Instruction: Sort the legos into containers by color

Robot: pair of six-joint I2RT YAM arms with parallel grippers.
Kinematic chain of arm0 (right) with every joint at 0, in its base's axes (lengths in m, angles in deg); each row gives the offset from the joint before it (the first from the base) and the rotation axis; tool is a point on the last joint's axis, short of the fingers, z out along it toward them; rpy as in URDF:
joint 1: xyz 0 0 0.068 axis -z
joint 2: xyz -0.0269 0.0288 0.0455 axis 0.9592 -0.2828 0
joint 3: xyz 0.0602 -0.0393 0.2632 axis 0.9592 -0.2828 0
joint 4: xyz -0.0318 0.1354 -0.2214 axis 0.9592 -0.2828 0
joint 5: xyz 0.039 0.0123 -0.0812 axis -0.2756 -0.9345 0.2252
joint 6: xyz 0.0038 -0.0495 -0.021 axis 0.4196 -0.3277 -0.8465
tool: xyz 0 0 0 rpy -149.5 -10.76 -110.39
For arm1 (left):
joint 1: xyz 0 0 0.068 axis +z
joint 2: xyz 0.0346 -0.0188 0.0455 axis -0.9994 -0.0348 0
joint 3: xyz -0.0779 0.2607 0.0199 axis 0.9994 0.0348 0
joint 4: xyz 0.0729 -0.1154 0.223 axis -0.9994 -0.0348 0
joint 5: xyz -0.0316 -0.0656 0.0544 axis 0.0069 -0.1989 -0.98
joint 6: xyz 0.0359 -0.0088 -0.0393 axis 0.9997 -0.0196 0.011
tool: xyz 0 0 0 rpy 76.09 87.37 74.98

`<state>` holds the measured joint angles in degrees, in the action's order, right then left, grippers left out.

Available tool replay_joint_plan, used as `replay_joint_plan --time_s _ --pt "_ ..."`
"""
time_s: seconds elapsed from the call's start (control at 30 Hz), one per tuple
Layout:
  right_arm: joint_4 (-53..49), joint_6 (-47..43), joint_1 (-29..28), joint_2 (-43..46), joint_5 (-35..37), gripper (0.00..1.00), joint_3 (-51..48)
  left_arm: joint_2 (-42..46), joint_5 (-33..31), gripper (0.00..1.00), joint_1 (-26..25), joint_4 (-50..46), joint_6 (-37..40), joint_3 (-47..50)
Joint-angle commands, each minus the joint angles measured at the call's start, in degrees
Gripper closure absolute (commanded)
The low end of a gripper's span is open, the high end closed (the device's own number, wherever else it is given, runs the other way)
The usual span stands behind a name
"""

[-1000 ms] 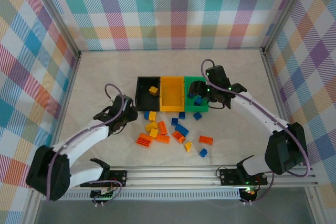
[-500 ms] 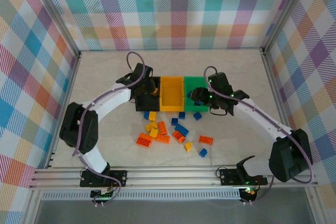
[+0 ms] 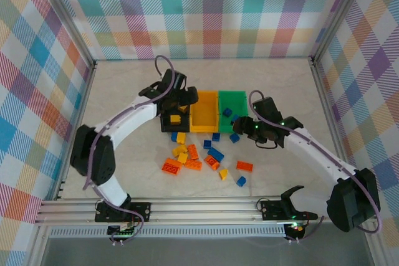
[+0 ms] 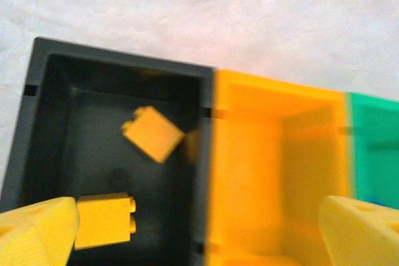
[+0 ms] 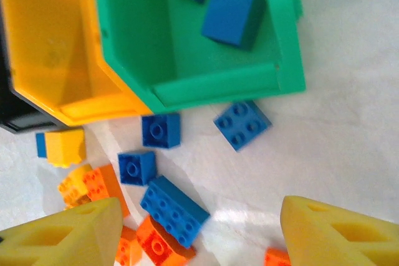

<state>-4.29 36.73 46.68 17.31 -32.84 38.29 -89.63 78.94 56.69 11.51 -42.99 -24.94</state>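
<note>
3 bins side by side. Black bin (image 4: 112, 61): 2 yellow bricks (image 4: 153, 133). Green bin (image 5: 206, 85): 2 blue bricks (image 5: 232, 12). Loose legos (image 3: 206, 157) on table (image 3: 124, 91) before the bins, overlapping, count unclear. Left gripper (image 4: 199, 228) over black bin, jaws wide, empty. Right gripper (image 5: 201, 235) jaws apart, empty

Cameras around the orange-yellow bin (image 3: 204, 113)
The top camera looks down over the whole counter (image 3: 118, 85) from behind the arms; both wrist cameras flank that shared bin, left toward the black bin (image 4: 75, 123), right toward the green bin (image 5: 162, 42).
</note>
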Motion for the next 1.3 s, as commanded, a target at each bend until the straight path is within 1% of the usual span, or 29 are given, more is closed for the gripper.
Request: replay_joint_plan --time_s 0.0,0.17,0.27,0.43,0.57,0.6,0.73,0.87,0.9,0.97,1.27 --pt "-5.88 2.62 0.20 1.33 -3.31 0.31 -3.44 8.51 3.76 0.00 -2.89 1.11 -0.95 2.86" --pt "-10.15 4.45 -1.42 -0.44 -5.67 0.30 -6.12 16.86 4.27 0.00 -6.41 2.56 -2.80 13.61" --pt "-11.98 5.90 -4.02 -2.91 -5.01 0.29 -5.81 20.55 4.91 0.00 -6.88 2.41 -4.15 18.82" --pt "-14.06 10.08 -5.92 -6.55 -3.13 0.29 -5.62 26.34 4.20 0.00 -6.98 2.17 -4.75 24.92" --pt "-16.39 11.64 -7.26 -7.79 0.10 0.27 -4.68 30.14 3.19 0.00 -6.90 1.16 -3.75 27.52" --pt "-17.03 11.95 -7.53 -8.41 0.66 0.24 -4.10 30.76 2.86 0.00 -6.99 1.04 -3.58 28.02" --pt "-17.07 12.31 -9.01 -11.67 1.38 0.22 -2.01 33.14 2.24 0.00 -6.92 1.31 -3.47 30.33" --pt "-18.66 11.89 -10.07 -15.79 2.61 0.19 -0.15 34.02 1.81 0.00 -6.92 1.55 -3.04 31.37" --pt "-19.01 11.58 -10.33 -16.57 3.09 0.17 0.27 34.02 1.81 0.00 -6.92 1.41 -2.87 31.37" --pt "-18.99 10.93 -10.63 -18.40 3.42 0.15 0.93 34.02 1.71 0.00 -6.88 1.37 -2.63 31.57" --pt "-13.96 8.83 -10.81 -25.24 1.96 0.18 0.67 34.64 0.16 0.00 -6.91 0.72 -2.58 32.82"
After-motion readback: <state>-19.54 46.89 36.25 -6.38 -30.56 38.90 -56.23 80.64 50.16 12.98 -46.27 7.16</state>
